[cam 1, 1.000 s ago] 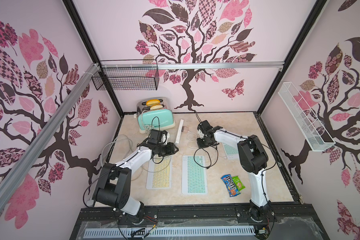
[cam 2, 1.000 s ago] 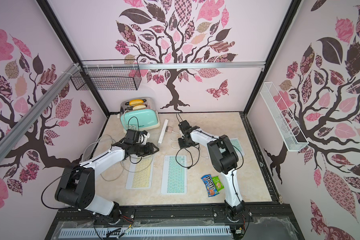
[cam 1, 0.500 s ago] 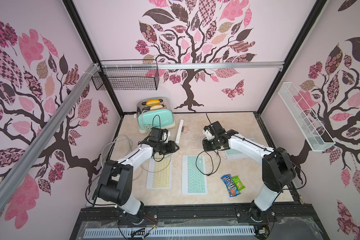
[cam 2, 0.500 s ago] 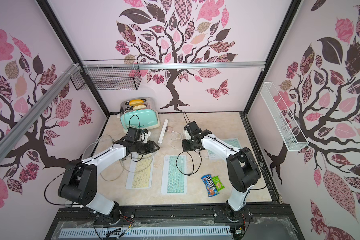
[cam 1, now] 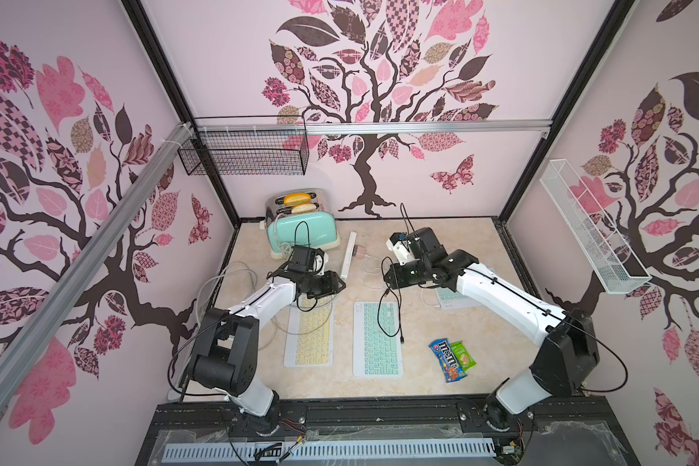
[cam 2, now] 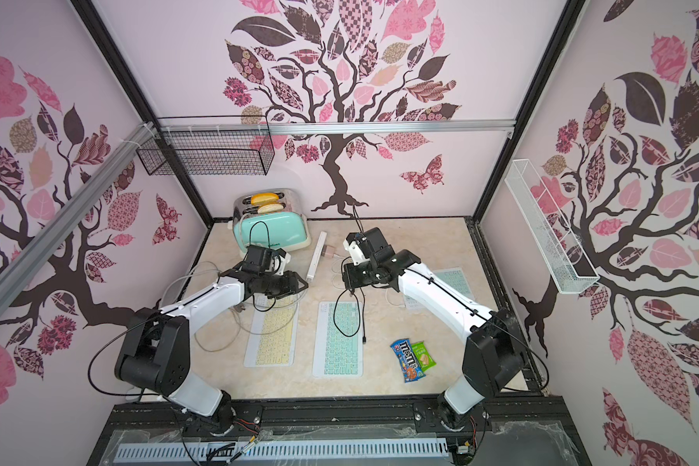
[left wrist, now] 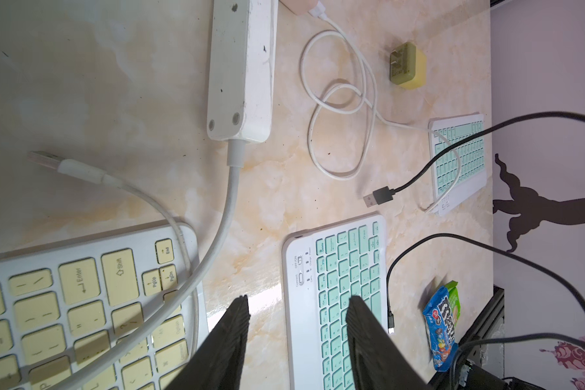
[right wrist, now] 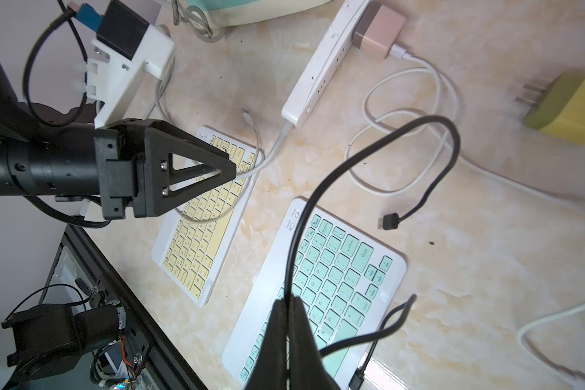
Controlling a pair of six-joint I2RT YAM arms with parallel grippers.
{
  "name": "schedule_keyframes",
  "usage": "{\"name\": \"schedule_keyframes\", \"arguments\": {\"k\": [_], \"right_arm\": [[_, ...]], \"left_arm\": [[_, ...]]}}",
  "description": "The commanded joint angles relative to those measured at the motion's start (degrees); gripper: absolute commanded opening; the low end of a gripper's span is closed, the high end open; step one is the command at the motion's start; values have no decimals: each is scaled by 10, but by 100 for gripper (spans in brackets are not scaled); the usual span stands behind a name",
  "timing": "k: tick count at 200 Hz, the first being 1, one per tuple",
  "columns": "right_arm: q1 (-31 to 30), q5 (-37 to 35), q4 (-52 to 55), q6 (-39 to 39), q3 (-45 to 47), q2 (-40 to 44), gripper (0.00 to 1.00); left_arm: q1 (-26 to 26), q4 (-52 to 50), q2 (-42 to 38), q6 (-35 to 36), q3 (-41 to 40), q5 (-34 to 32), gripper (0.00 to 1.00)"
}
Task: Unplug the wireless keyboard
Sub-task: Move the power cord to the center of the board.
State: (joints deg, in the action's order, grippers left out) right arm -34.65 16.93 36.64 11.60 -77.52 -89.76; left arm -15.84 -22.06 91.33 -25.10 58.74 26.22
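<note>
FREE: bare worktop at back right; narrow lane between yellow keyboard and mint keyboard | BLOCKED: toaster, power strip and white cable loops crowd the back left and middle | SNAG: black cable loops over the mint keyboard's far half
</note>
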Motion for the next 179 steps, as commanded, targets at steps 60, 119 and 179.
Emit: {"name": "schedule_keyframes", "arguments": {"k": [60, 119, 179], "right_arm": [[1, -50, -14, 4, 137, 2, 0], [1, -135, -42, -3, 150, -64, 32], [2, -181, -37, 6, 157, -13, 61]], "left_arm": [[1, -49, 84, 62, 118, -54, 52], [-30, -89, 193, 175, 237, -191, 64], [-47, -125, 302, 222, 341, -245, 65]]}}
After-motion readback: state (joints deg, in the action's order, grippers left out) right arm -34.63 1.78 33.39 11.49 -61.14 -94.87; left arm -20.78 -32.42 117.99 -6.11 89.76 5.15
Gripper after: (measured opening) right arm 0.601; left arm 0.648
